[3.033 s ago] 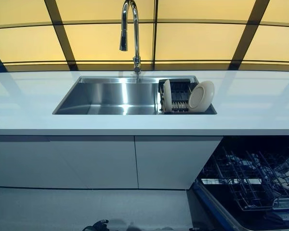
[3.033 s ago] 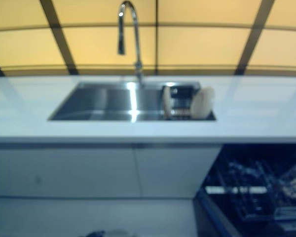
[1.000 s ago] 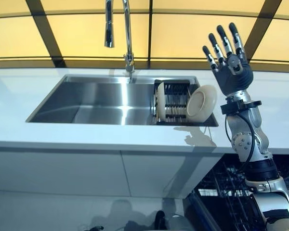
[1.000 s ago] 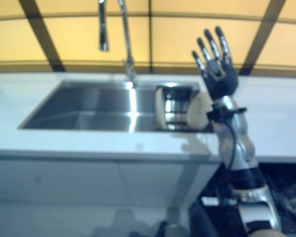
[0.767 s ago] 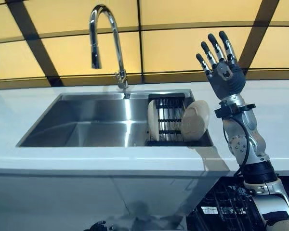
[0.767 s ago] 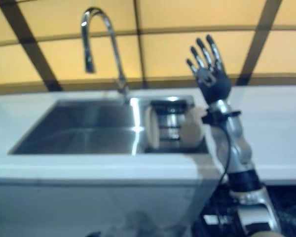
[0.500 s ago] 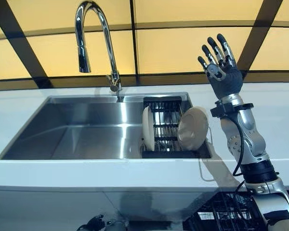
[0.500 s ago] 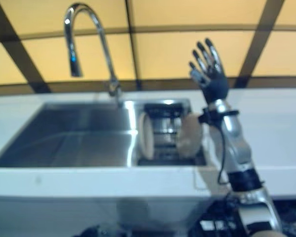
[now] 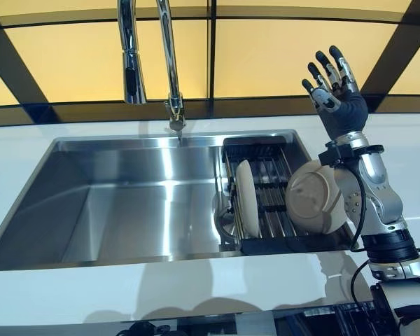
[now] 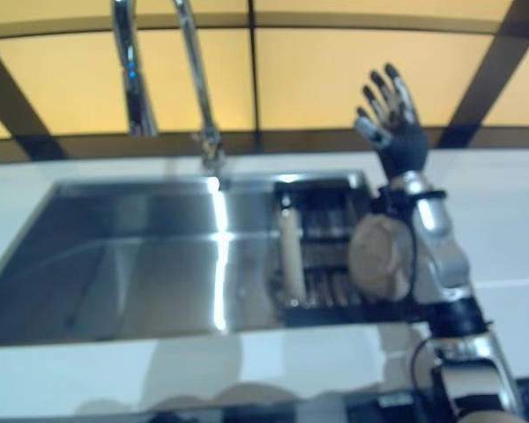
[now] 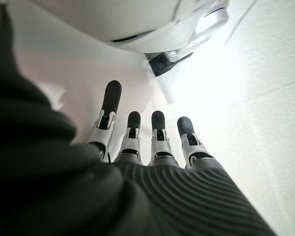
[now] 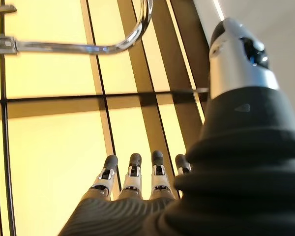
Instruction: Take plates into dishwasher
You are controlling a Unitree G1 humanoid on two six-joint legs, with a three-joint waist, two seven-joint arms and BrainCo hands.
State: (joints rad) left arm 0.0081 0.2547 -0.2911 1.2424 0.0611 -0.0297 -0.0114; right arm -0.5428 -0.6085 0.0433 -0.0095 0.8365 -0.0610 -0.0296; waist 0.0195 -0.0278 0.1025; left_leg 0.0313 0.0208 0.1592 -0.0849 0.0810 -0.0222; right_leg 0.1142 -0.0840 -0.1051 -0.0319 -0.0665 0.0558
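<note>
Two plates [image 9: 250, 198] [image 9: 316, 202] waiting in the sink rack [image 9: 266, 210] just below the raised right robot hand [image 9: 338, 105], fingers spread and empty, left robot hand [image 11: 137, 147] relaxed, nothing loaded yet.

My right arm crosses in front of the right-hand plate [image 9: 316, 198], so I lose that plate's right rim behind it. The tap [image 9: 169, 66] runs out past the top edge of the head views; I can't see its arch there. The dish rack [image 9: 266, 210] at the right end of the sink [image 9: 126, 203] has its near right corner hidden by the plate and arm. The worktop [image 9: 196, 290] is cut off at both sides. My left hand [image 11: 142, 142] shows in its own wrist view and, cut off, at the bottom edge of the head views.
</note>
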